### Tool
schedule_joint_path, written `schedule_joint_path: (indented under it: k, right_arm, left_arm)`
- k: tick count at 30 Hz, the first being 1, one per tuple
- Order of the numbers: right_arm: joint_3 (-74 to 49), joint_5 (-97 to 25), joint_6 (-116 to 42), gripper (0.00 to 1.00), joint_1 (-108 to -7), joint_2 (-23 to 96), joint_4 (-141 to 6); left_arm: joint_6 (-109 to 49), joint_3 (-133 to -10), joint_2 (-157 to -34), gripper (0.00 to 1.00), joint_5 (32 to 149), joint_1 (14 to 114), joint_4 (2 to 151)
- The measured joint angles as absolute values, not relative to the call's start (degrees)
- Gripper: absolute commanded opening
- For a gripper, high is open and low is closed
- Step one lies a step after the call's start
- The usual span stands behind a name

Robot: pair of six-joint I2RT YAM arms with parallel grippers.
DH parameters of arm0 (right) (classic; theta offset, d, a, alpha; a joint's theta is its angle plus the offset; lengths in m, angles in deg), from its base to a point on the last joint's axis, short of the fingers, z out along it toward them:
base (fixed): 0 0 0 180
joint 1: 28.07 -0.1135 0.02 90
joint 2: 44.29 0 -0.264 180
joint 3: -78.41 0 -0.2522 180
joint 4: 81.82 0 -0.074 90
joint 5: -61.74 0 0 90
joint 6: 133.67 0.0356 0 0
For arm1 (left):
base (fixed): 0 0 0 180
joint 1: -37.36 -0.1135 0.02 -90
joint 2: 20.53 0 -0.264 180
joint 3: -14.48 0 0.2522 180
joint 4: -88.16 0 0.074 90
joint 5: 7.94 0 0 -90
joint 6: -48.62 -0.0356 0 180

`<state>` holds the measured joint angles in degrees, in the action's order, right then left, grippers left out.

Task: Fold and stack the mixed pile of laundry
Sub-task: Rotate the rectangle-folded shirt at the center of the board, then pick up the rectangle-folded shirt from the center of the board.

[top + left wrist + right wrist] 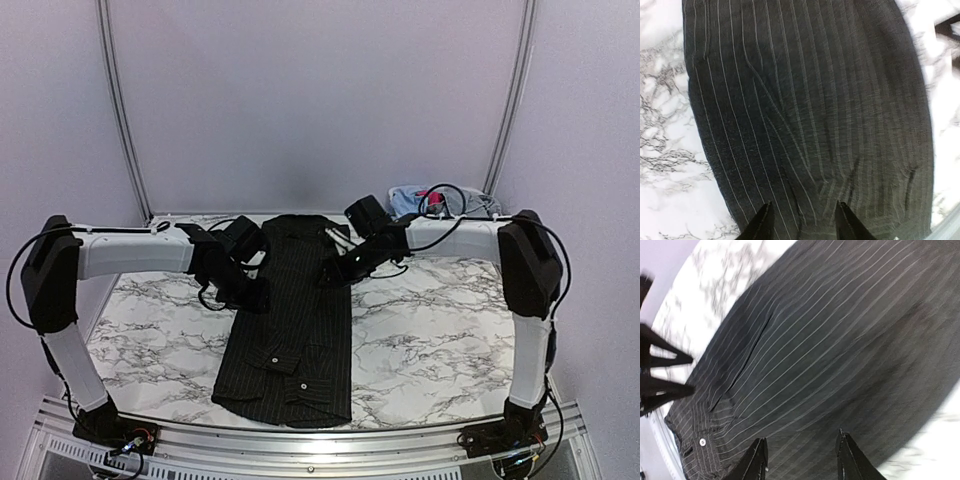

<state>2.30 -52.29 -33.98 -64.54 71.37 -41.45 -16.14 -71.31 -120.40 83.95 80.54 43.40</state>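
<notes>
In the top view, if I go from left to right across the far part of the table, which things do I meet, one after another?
left pincer → shirt → right pincer → pile

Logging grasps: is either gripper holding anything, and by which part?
Nothing held: left gripper and right gripper stand open over the flat black pinstriped shirt.
</notes>
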Motion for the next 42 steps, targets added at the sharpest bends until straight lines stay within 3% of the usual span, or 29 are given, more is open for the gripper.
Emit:
schedule_joint_path:
  k: [6,14,16,20,22,32,36,42]
  right_arm:
    - [-4.04,-54.43,-29.87,0.39,-69.96,76.79,-44.71]
    - [-0.89,-56.53,-29.36,0.39,-63.84,80.68,-47.53]
    - [1.49,-56.49,-30.17,0.40,-62.12,82.01,-46.80]
    - [3.63,-55.85,-31.27,0.44,-59.78,82.14,-44.36]
    - [2.34,-56.05,-31.16,0.46,-59.21,80.00,-43.59]
    - [-22.23,-61.10,-27.24,0.47,-59.41,49.01,-43.31]
    - [-34.27,-62.65,-24.62,0.46,-59.41,44.51,-43.68]
    - [-47.49,-63.20,-21.06,0.46,-60.13,40.33,-43.70]
  left_arm:
    - [-17.81,-70.67,-127.20,0.31,83.56,80.54,44.93]
    - [-16.43,-73.86,-133.43,0.30,85.29,80.54,49.30]
    - [-16.01,-75.83,-135.05,0.33,85.72,80.54,50.00]
    - [-15.10,-77.45,-135.48,0.49,86.51,80.52,50.76]
    - [-14.51,-76.49,-133.65,0.56,86.62,80.32,50.92]
    - [1.01,-51.09,-103.07,0.57,90.18,80.58,57.41]
    - [10.85,-38.28,-96.71,0.55,90.57,83.03,60.93]
    - [21.56,-29.25,-94.57,0.51,89.24,90.55,65.47]
